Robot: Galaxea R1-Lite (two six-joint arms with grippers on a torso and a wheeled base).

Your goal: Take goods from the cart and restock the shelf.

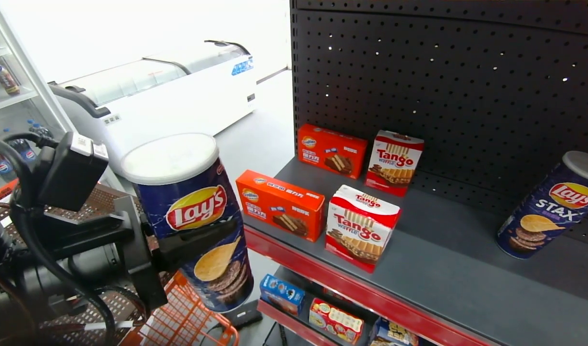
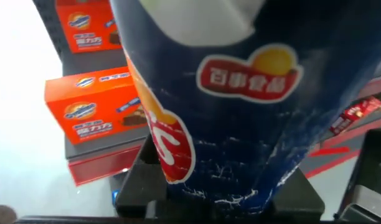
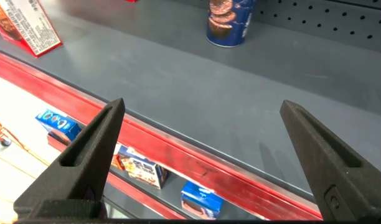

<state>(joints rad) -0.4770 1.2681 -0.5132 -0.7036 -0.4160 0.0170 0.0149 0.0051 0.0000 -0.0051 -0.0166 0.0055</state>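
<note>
— Where is the tall dark-blue cardboard crisp can with the white plastic lid (image 1: 193,216)?
— Upright in the left gripper (image 1: 197,242), which is clamped round its middle. It sits above the orange wire cart (image 1: 188,322), just off the grey metal shelf with the red front edge (image 1: 443,269). The right gripper (image 3: 203,109) hangs spread and empty over that edge.
— Risks?
— If it swings in low, its base likely clips the red lip or topples the orange cardboard box (image 1: 279,204). The glossy wall may also slip.
</note>
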